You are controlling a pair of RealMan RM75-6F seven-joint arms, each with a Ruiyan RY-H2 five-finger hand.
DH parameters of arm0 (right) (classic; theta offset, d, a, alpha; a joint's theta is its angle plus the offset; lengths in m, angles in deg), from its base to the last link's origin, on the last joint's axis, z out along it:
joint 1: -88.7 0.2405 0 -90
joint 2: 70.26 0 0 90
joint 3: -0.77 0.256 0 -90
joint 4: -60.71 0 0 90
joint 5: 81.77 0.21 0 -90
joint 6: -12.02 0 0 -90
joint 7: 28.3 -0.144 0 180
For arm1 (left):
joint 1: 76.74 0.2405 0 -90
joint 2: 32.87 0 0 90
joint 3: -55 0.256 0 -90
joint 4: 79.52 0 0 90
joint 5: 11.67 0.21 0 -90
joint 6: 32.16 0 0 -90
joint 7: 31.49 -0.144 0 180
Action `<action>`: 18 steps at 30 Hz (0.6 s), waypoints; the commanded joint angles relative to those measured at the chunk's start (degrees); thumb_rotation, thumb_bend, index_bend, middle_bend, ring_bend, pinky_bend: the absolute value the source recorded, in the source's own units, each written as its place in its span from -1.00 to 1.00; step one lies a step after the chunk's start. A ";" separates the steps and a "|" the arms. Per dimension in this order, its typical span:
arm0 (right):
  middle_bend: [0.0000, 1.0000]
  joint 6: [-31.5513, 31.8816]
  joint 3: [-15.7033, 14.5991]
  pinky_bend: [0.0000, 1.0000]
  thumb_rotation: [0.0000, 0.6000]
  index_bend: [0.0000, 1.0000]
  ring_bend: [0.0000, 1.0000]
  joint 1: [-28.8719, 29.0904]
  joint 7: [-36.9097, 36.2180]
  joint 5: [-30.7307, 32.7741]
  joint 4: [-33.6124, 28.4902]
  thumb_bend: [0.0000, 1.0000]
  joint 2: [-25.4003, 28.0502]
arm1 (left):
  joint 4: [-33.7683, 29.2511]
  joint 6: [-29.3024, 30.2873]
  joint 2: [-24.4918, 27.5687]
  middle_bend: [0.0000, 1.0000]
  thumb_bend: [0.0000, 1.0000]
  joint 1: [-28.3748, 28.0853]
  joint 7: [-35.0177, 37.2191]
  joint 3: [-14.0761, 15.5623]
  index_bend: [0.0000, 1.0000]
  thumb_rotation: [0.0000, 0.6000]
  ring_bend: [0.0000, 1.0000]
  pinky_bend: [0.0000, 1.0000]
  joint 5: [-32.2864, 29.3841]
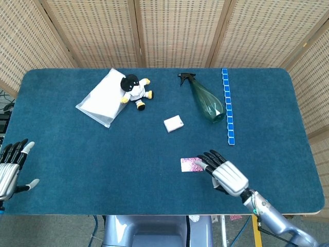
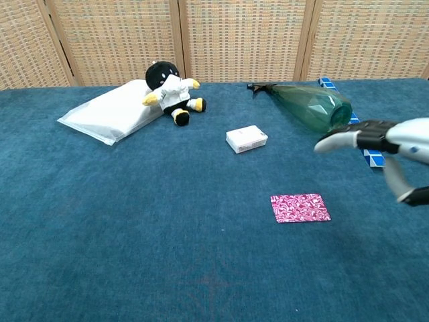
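The pink patterned card point(image 1: 191, 164) is lying flat on the tabletop point(image 1: 77, 154) with the right hand point(image 1: 224, 174) hovering open-fingered just right of it, so a low fingertip approach at its edge seems wisest.

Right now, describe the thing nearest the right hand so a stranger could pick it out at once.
On the blue carpeted table, look at the near edge, right of centre, by the right hand. Just beyond its fingers lies a small flat pink patterned card. It is the only pink thing, flatter than the white box further back.
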 commanded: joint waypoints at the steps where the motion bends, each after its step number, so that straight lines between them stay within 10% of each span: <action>1: -0.81 -5.97 1.31 -1.00 1.00 -0.78 -1.00 2.96 6.44 6.04 -0.42 1.00 -3.36 | -0.02 -0.08 0.03 -1.00 -0.97 -0.02 -0.05 0.01 -1.00 1.00 -1.00 -1.00 -0.06; 18: -0.81 -11.80 0.45 -1.00 1.00 -0.76 -1.00 6.01 16.62 16.52 4.83 1.00 -11.03 | -0.35 -0.47 0.23 -1.00 -0.97 -0.13 -0.46 0.03 -1.00 1.00 -1.00 -1.00 -0.40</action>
